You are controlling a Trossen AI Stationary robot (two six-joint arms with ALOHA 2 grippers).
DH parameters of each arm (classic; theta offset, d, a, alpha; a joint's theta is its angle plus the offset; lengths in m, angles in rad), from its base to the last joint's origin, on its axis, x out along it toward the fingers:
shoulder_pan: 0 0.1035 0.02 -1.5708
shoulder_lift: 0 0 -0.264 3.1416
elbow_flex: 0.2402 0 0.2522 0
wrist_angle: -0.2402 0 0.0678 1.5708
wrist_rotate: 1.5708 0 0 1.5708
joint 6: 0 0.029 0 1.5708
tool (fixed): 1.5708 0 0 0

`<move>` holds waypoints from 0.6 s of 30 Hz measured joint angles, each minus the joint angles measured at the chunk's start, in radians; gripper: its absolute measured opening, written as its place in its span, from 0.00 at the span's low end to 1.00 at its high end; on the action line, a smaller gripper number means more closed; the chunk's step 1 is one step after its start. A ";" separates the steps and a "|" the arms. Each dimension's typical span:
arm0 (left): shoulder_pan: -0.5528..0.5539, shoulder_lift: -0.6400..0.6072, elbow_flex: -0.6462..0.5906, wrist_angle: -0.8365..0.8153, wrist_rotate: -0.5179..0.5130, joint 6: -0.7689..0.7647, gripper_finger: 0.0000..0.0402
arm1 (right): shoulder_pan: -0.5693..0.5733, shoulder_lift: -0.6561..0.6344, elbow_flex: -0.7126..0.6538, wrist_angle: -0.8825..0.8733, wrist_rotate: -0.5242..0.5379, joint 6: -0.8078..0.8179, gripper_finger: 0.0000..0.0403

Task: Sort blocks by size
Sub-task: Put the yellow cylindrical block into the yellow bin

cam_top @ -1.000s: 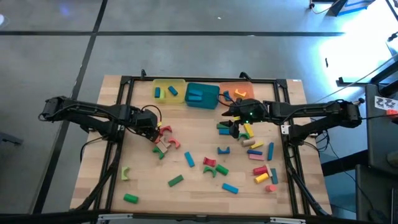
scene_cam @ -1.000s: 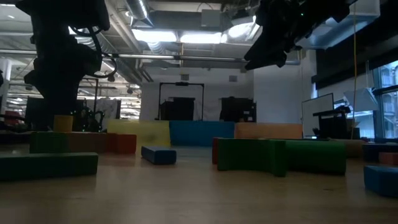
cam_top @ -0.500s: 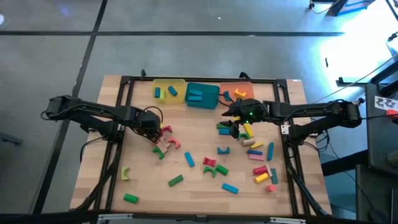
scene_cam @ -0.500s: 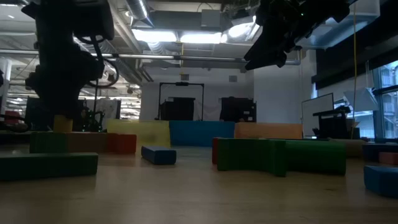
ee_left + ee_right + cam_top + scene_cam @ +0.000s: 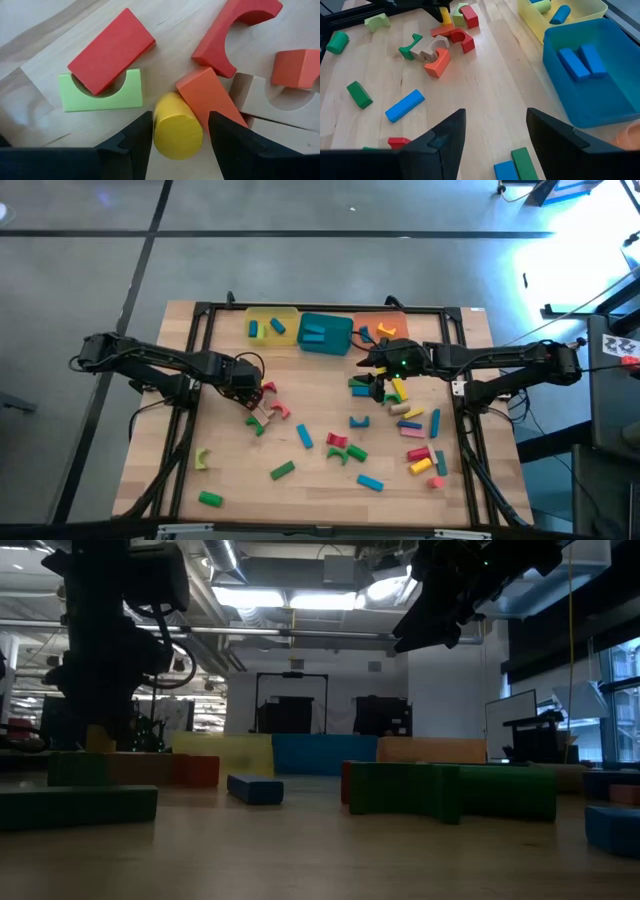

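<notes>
Yellow, round and upright-looking from above, a small cylinder (image 5: 178, 126) sits between the two dark fingers of the left gripper (image 5: 179, 131), which straddle it with a little space still showing on either side, so the jaws are spread around it, not pressed onto it. Crowding that cylinder, an orange bar (image 5: 210, 100) touches its side, a light green arch (image 5: 102, 94) lies just beside the other side with a red bar (image 5: 111, 50) tilted into its hollow, and farther on lie a red arch (image 5: 233, 31), a tan arch (image 5: 262, 100) and an orange piece (image 5: 296, 67) resting in it.

From above, this cluster lies on the left half of the wooden table (image 5: 230, 470), under the left gripper (image 5: 252, 388). More blocks lie scattered across the middle and right. The right gripper (image 5: 378, 385) hovers over a green and yellow group (image 5: 392, 390) near the table's right side, its fingers parted and holding nothing. At the far edge stand a yellow tray (image 5: 290, 315), a teal tray (image 5: 340, 345) holding two blue bars (image 5: 584, 61), and an orange tray (image 5: 398, 318).
</notes>
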 joint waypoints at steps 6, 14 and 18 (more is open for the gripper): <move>0.000 0.000 0.000 -0.002 0.024 0.000 0.34 | 0.000 0.000 0.000 -0.001 -0.005 0.000 0.52; 0.000 -0.004 0.001 -0.002 0.031 -0.014 0.29 | 0.000 0.000 0.000 -0.002 -0.087 -0.003 0.52; 0.005 -0.023 0.002 -0.010 0.046 -0.027 0.29 | 0.000 0.000 0.000 -0.003 -0.090 -0.003 0.52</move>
